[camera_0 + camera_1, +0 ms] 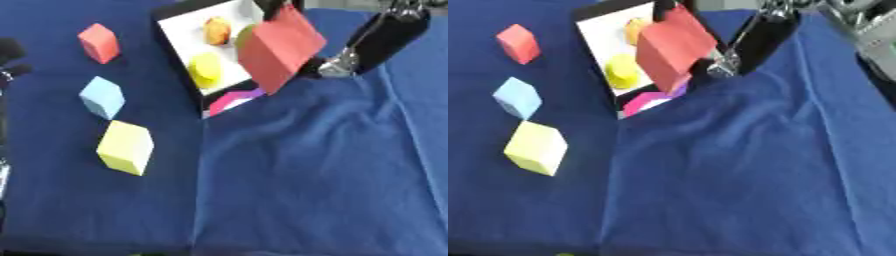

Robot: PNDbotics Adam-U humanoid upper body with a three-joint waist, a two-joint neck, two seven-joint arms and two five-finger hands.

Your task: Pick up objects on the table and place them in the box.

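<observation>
Hanging tilted above the near right part of the box, the large red block (278, 54) shows a broad matte face and one sharp corner pointing down, and it hides part of the box's right wall. The right hand (337, 64) sits just beside the block's right edge, a silver part showing under the black forearm; its fingers grip the block. The white-floored box with black walls (179, 60) lies at the far middle of the blue cloth-covered tabletop (315, 175) and holds a round yellow piece (206, 69) and an orange-yellow piece (217, 31), and has a pink and purple shape (229, 100) on the outside of its near wall. Toward the left edge of the tabletop lie a small red block (99, 43), a light blue cube (102, 97) and a pale yellow cube (126, 147), each apart from the others. The left eye view shows a dark arm part (9, 55) at its left border; the right eye view shows grey equipment (872, 30) at its far right corner.
</observation>
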